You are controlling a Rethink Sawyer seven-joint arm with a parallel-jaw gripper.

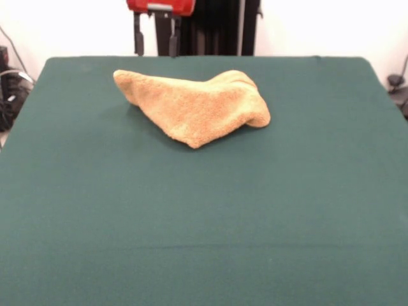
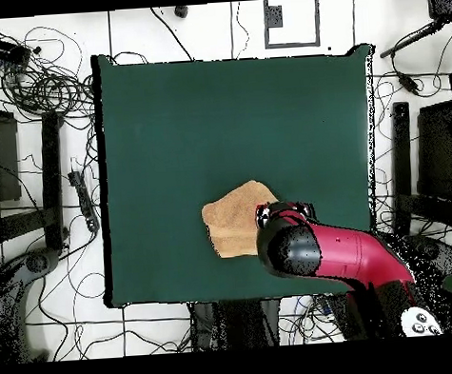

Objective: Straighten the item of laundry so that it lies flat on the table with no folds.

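Observation:
The item of laundry (image 1: 194, 105) is a golden-tan terry towel lying bunched and folded over itself in a rough triangle on the far half of the table (image 1: 191, 223). One thick fold rolls along its right end. My gripper (image 1: 155, 42) hangs raised above the towel's left end. It is open, its two dark fingers apart with nothing between them. From overhead, the towel (image 2: 232, 223) lies near the bottom edge of the green table (image 2: 226, 118), and the red arm (image 2: 329, 250) covers its right part.
Cables (image 2: 42, 82) and black stands (image 2: 53, 177) ring the table on the floor. More dark gear (image 1: 9, 89) sits off the table's left edge in the front view. Wide green cloth stretches around the towel on the near side.

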